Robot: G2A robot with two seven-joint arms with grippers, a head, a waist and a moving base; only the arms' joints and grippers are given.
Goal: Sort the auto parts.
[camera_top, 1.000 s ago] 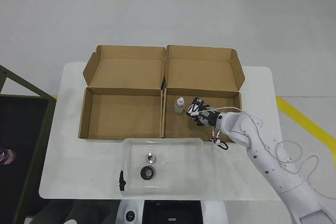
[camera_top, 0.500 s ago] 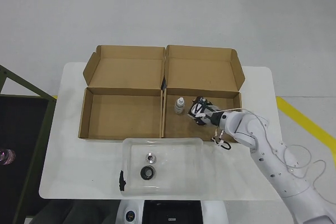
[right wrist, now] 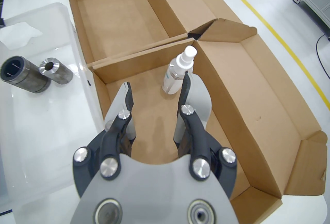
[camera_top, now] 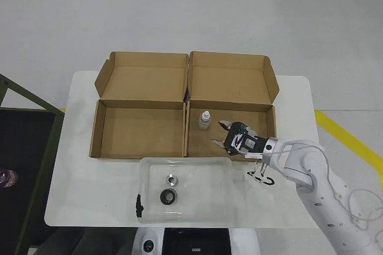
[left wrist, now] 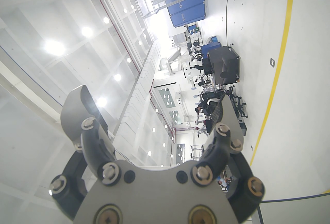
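A small clear spray bottle (camera_top: 205,119) (right wrist: 178,70) with a white cap stands upright in the right cardboard box (camera_top: 263,115) (right wrist: 263,85), near its inner wall. My right gripper (camera_top: 222,136) (right wrist: 156,92) hovers open and empty over that box's floor, a short way back from the bottle. In the clear plastic bin (camera_top: 223,162) (right wrist: 38,132) lie a dark metal sleeve (camera_top: 169,197) (right wrist: 23,75) and a smaller grey metal cylinder (camera_top: 171,179) (right wrist: 55,70). My left gripper (left wrist: 154,111) is open, pointing up at the hall ceiling with nothing between its fingers.
The left cardboard box (camera_top: 102,131) (right wrist: 113,10) holds nothing. Both boxes have raised lids at the back. A dark green cart (camera_top: 6,140) stands off the table's left side. A black object (camera_top: 138,205) sits at the bin's front left corner. White paper (right wrist: 18,33) lies in the bin.
My right gripper has left the bottle's side, drawn back toward the bin side of the box and opened wide. The bottle stays upright where it was.
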